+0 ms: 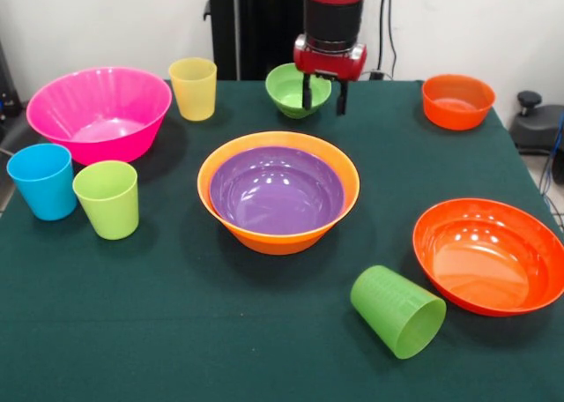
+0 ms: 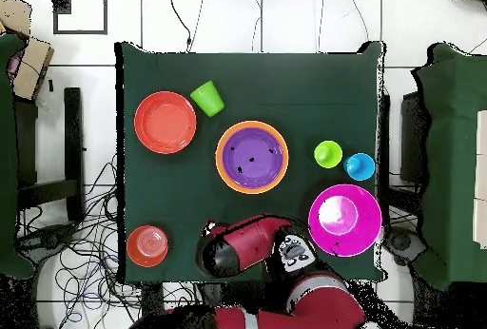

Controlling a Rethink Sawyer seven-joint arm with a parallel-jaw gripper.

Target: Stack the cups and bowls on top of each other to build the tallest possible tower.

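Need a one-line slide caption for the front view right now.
Open gripper poised at the small green bowl; purple bowl nested in large orange bowl; darker green cup on its side.

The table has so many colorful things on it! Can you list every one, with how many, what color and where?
Big bowls: 2; pink at front view's left; orange in the middle, holding the purple one.
Purple bowl: 1, nested in the orange bowl.
Shallow bowl: 1, red-orange, at the right.
Small bowls: 2; green under the claw; orange at far right.
Upright cups: 3; yellow beside the pink bowl; blue and lime side by side at the left.
Tipped cup: 1, darker green, lying near the shallow bowl.
Table: 1, dark green cloth.
Claw: 1, black, open, on a red arm.
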